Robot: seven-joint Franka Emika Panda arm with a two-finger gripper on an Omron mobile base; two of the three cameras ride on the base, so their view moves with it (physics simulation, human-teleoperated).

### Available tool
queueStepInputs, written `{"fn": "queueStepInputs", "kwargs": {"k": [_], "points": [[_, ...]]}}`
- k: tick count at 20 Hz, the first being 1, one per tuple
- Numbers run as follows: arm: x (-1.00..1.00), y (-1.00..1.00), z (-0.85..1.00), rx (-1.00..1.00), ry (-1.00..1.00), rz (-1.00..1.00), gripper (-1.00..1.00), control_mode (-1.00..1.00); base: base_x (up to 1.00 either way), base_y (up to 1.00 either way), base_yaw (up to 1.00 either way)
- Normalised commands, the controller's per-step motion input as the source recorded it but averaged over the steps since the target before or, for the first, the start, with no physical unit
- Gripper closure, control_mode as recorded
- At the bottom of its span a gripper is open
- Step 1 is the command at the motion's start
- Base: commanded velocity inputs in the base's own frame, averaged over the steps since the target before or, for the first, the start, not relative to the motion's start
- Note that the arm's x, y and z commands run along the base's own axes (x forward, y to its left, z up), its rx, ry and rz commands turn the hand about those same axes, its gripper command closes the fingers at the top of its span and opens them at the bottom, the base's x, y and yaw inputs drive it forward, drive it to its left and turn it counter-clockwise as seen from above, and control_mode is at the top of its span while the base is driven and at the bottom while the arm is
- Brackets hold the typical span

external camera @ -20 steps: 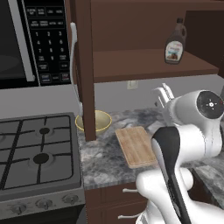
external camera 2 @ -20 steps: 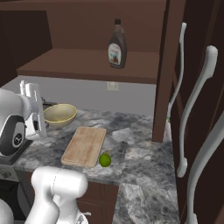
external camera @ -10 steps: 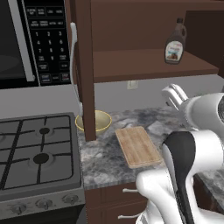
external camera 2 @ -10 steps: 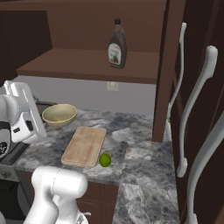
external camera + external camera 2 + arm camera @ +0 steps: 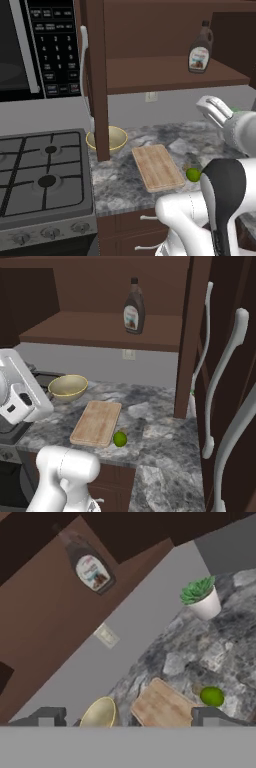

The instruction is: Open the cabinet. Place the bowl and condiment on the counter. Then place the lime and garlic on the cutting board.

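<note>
Marble counter (image 5: 160, 431) carries bowl (image 5: 68, 387), cutting board (image 5: 96, 423), lime (image 5: 119, 438) near board's corner; condiment (image 5: 133, 306) on open cabinet shelf; hand view adds potted plant (image 5: 202, 599); gripper (image 5: 216, 108) spread wide, empty.

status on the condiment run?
Gripper open, empty, up off the counter. Bowl already down by the cutting board; condiment bottle on the cabinet shelf. Lime beside the board.
</note>
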Motion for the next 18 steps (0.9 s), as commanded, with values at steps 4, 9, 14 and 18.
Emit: {"fn": "queueStepInputs", "kwargs": {"k": [4, 9, 14, 18], "points": [[-0.28, -0.07, 0.29, -0.16, -0.12, 0.06, -1.00, -1.00, 0.00, 0.00, 0.00], [-0.14, -0.09, 0.26, -0.15, -0.12, 0.04, -1.00, -1.00, 0.00, 0.00, 0.00], [-0.06, -0.04, 0.34, -0.12, -0.12, 0.01, -1.00, -1.00, 0.00, 0.00, 0.00], [-0.06, 0.00, 0.37, -0.13, -0.11, 0.00, -1.00, -1.00, 0.00, 0.00, 0.00]]}}
